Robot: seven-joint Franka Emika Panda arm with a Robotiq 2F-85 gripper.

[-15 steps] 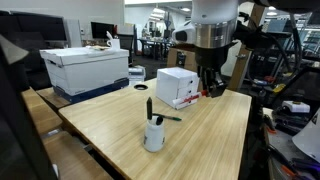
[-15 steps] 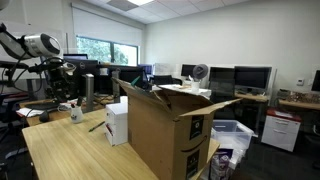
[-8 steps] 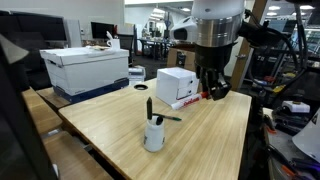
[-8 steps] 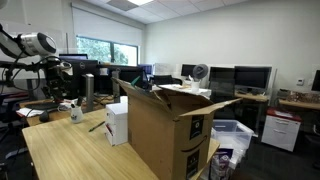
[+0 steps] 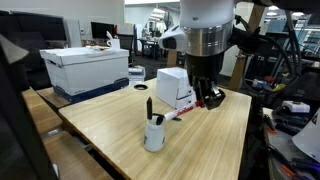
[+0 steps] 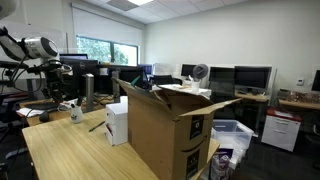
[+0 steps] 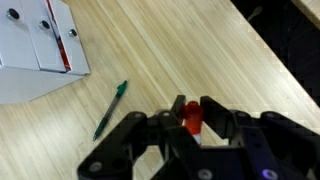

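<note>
Closest to me, at the bottom middle of the wrist view, my claw (image 7: 192, 110) is pinched on a red marker (image 7: 191, 121). I see it end-on as a short red stub between the two dark fingers (image 7: 216, 110), so I cannot tell how much barrel hangs below. I judge it light and stiff: a smooth plastic tube that won't crush, but could swivel or slip if only the pad tips catch it. The best hold would be across the barrel near its middle, flat pads square to it and away from the cap, which might pull off. Moderate squeeze is enough.

Just beyond, left of centre in that view, a green pen (image 7: 110, 108) lies slanted on the wooden table (image 7: 200, 45), apart from my fingers. Further up, in the upper left corner, stands a white box (image 7: 35, 45) with a red edge, apart from the pen.

In an exterior view my claw (image 5: 207, 98) hangs right of centre, well above the table and just in front of the white box (image 5: 172, 84). Towards the bottom middle stands a white cup (image 5: 153, 136) with a dark pen upright in it. At the far left, a larger white bin (image 5: 85, 65) sits at the table's edge.
</note>
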